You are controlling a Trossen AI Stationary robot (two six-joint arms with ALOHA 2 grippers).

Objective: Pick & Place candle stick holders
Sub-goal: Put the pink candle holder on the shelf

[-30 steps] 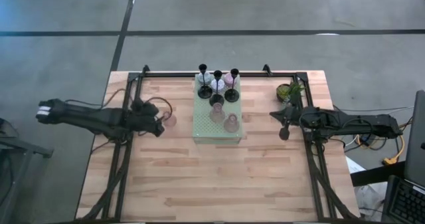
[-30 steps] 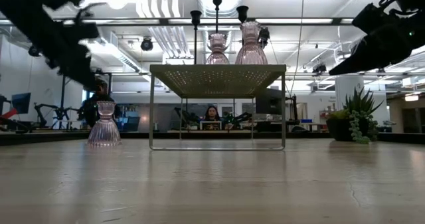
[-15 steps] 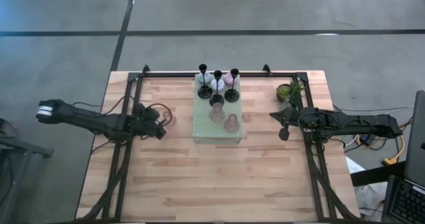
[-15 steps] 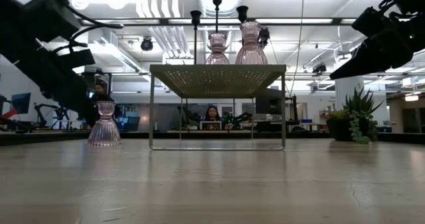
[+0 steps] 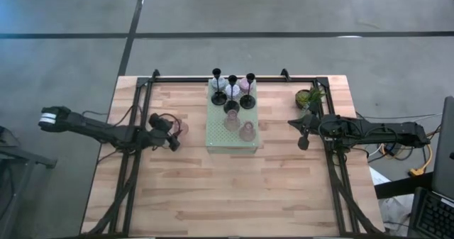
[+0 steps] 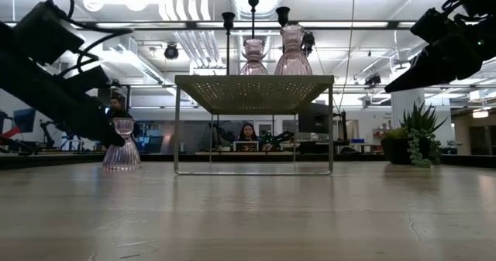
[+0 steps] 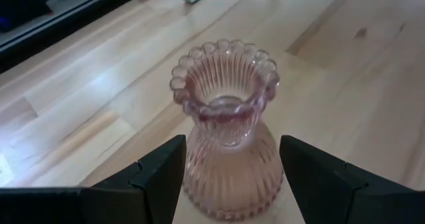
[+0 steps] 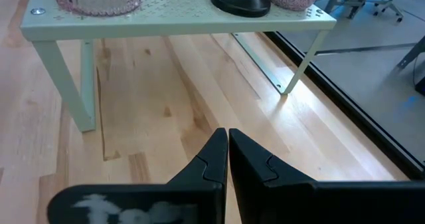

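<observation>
On the wooden table [image 5: 227,189], left of the raised green mat [image 5: 213,136], a pink glass holder [image 7: 226,131] stood upright between the left gripper's [image 7: 229,177] open, non-gripping fingers [image 7: 159,174].

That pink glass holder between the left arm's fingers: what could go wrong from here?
1. The pink holder is ribbed glass, narrow at the neck. The left gripper has its fingers open on either side, so an uneven squeeze might tip it or let it slip.
2. The raised mat already carries several holders; setting this one down might knock a neighbour such as the black holder.
</observation>
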